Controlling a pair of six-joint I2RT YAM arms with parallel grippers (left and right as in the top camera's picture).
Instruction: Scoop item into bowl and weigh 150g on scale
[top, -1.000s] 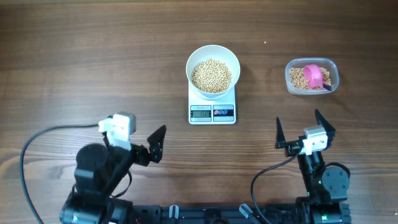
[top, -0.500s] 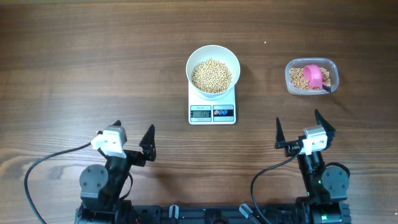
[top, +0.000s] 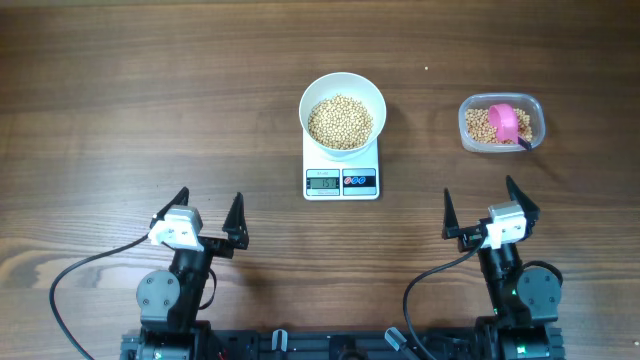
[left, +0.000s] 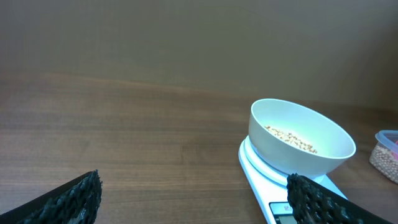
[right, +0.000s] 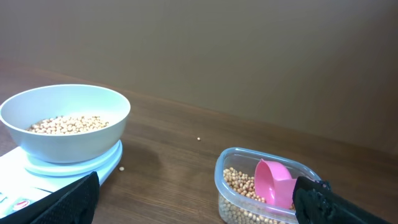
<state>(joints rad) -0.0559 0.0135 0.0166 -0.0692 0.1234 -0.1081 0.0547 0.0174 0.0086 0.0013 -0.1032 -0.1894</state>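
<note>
Beans fill the bowl on the scale; the scoop lies in the tub. My left gripper and right gripper hang empty, jaws apart. Scooping looks done; I cannot read the display.

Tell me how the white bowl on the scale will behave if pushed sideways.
Probably heavy for its size: the bowl holds many beans. Its rounded wall narrows to a small base, so a high push may tip it. Pushed low, it would likely slide on the smooth scale.
</note>
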